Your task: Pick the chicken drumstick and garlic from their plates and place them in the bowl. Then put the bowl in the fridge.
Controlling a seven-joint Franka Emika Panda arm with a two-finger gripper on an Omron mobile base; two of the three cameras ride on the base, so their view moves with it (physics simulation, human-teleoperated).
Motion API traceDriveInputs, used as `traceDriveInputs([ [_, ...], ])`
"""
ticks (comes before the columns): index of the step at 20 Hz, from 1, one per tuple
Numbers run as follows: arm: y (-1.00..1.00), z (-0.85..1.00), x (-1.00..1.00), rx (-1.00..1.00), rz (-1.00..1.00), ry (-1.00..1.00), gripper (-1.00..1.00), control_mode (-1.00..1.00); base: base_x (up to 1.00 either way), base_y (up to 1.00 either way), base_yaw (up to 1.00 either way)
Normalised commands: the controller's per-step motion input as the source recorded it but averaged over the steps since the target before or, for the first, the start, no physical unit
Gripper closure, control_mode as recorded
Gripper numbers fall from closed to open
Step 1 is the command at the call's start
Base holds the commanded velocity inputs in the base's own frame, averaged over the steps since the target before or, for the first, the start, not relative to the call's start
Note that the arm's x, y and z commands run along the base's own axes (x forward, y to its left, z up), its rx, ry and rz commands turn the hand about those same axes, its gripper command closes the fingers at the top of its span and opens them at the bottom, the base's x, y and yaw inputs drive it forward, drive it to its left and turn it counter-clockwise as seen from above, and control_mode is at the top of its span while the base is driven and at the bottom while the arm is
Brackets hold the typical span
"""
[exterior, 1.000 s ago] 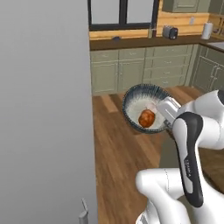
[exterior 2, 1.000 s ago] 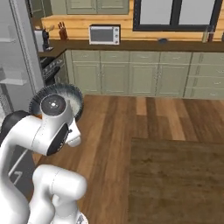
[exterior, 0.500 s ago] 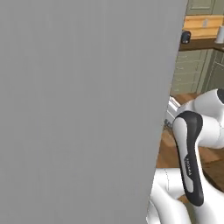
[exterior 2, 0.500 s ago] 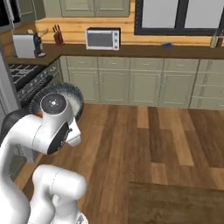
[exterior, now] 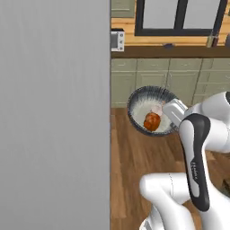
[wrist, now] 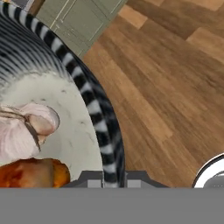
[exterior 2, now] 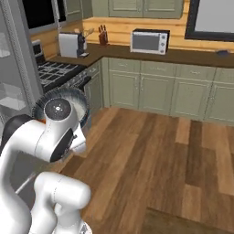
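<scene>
We see the claw pinching the bowl's striped rim, one finger inside and one outside, so the bowl hangs in the air above the wooden floor. Inside the bowl, the drumstick lies on the white bottom with the garlic touching it just behind, toward the green cabinets. To the left of the bowl stands the fridge's flat grey door, its edge near the bowl's rim, and from the right base camera we see the bowl beside the stove, half behind the arm.
</scene>
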Motion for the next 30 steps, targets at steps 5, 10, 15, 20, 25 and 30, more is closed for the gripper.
traceDriveInputs([
  [5, 0.0, 0.0, 0.0, 0.0, 0.0, 0.0, 1.0, 1.0, -0.28, -0.45, 0.44],
  [10, 0.0, 0.0, 0.0, 0.0, 0.0, 0.0, 1.0, 1.0, -0.54, -0.26, 0.52],
  [15, 0.0, 0.0, 0.0, 0.0, 0.0, 0.0, 1.0, 1.0, 0.19, -0.27, 0.5],
  [20, 0.0, 0.0, 0.0, 0.0, 0.0, 0.0, 1.0, 1.0, 0.54, -0.37, 0.42],
  [25, 0.0, 0.0, 0.0, 0.0, 0.0, 0.0, 1.0, 1.0, 0.81, -0.36, 0.48],
  [30, 0.0, 0.0, 0.0, 0.0, 0.0, 0.0, 1.0, 1.0, 0.65, -0.47, 0.49],
])
